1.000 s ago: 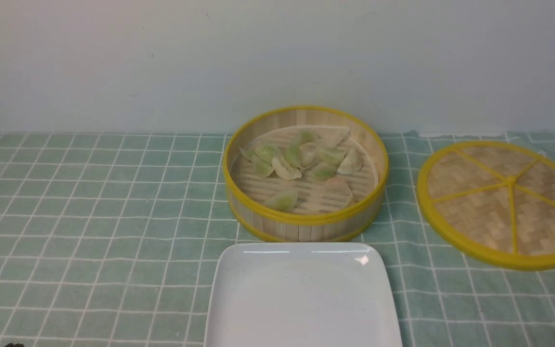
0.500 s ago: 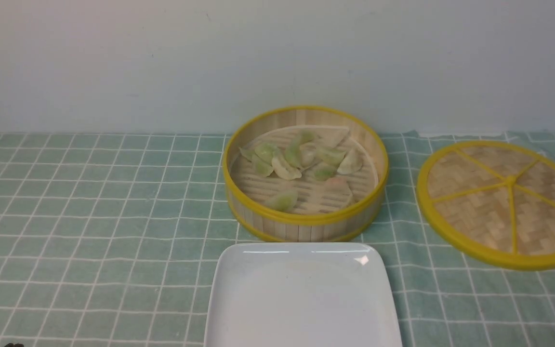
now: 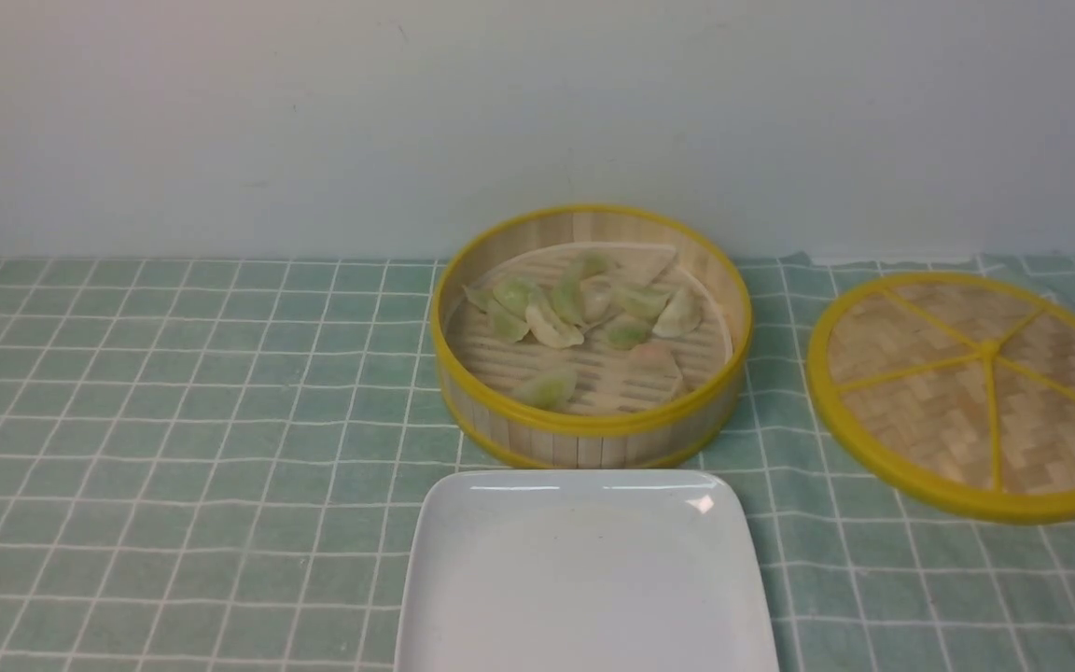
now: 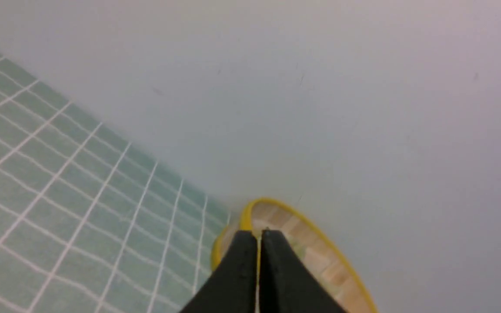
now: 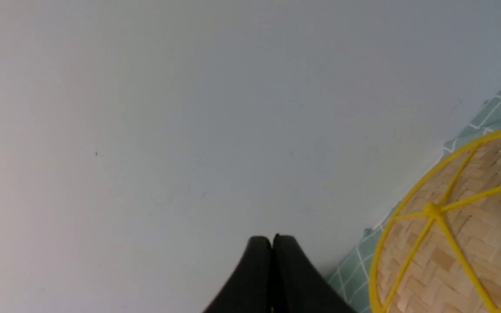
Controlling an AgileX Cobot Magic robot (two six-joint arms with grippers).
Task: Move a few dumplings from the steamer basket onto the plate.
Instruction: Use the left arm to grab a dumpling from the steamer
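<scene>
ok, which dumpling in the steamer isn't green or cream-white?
The pinkish-orange dumpling, at the steamer basket's near right side; the other dumplings look pale green or cream-white.

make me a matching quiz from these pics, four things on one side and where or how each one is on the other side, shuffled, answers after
Column 1
1. round bamboo steamer basket with yellow rims
2. glossy white square plate
3. flat woven yellow-rimmed lid
4. black left end effector

Column 2
A. shut, holding nothing
B. lies flat on the green checked cloth, on the robot's right
C. holds the pale pleated dumplings
D. nearest the robot, just in front of the steamer

Pairs: 1-C, 2-D, 3-B, 4-A
</scene>
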